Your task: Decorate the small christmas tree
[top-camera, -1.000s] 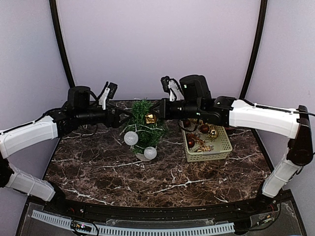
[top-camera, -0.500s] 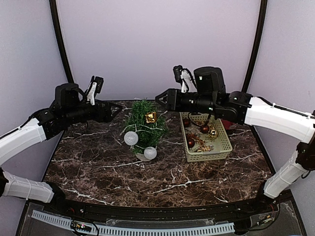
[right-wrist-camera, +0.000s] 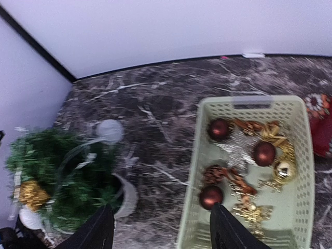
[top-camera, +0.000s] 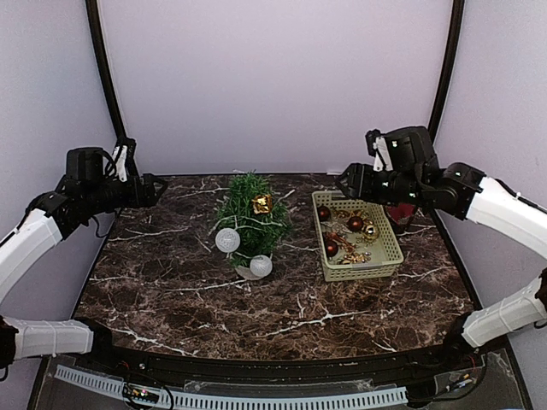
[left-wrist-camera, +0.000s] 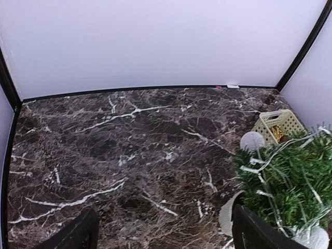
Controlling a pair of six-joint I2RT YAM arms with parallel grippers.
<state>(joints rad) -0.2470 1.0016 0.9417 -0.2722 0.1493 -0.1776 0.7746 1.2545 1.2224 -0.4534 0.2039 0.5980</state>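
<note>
Left gripper (left-wrist-camera: 163, 234) spread wide, empty, held high over the left side of the marble table (top-camera: 171, 299). Right gripper (right-wrist-camera: 162, 228) parted, empty, raised near the pale green basket (top-camera: 389, 259). Small christmas tree (top-camera: 249, 218) upright mid-table, just left of the basket. Already hung: two white balls (top-camera: 227, 240), one gold ornament (top-camera: 261, 204). Outstanding: red baubles (right-wrist-camera: 219, 129) and gold pieces (right-wrist-camera: 249, 210) in the basket. Judged partly complete.

A pale green basket (top-camera: 363, 270) stands on the right of the dark marble desk (top-camera: 282, 312). In it lie three red baubles (right-wrist-camera: 264, 153), a gold bauble (right-wrist-camera: 282, 169) and gold and brown trinkets (right-wrist-camera: 244, 207). A red object (right-wrist-camera: 321, 124), partly out of view, lies just beside the basket's right side.
</note>
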